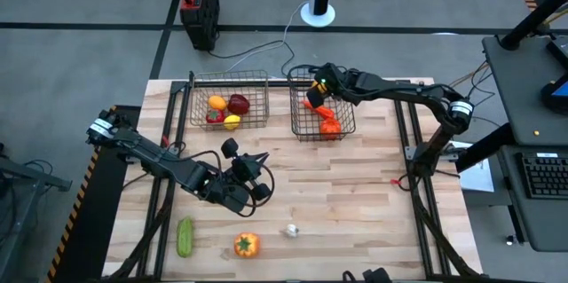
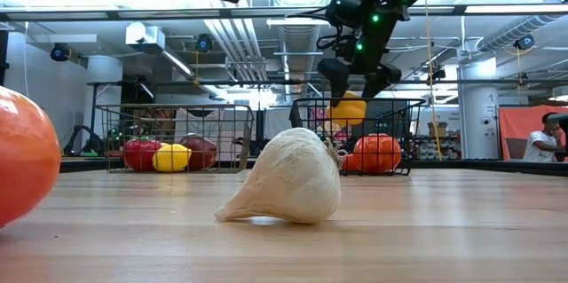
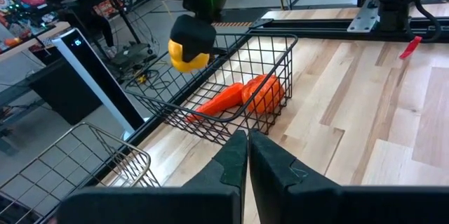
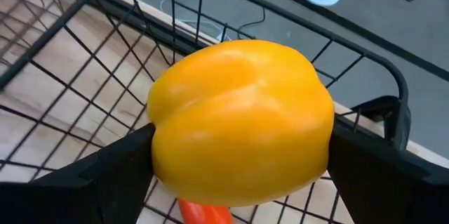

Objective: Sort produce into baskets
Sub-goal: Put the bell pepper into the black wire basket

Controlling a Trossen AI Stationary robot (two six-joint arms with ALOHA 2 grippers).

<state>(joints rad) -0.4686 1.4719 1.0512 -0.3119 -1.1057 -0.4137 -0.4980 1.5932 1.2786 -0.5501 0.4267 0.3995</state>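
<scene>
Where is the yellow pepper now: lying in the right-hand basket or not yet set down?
Not yet set down. The right gripper holds the yellow pepper between its fingers above the right basket, over the carrot.

Two baskets sit side by side at the upper middle of the worktop [image 1: 355, 185] in the high view: the left basket [image 1: 229, 80] holds four pieces, the right basket [image 1: 348, 126] two. Along the bottom edge lie a cucumber [image 1: 185, 236], a pepper [image 1: 247, 245] and garlic [image 1: 291, 230], left to right.
</scene>
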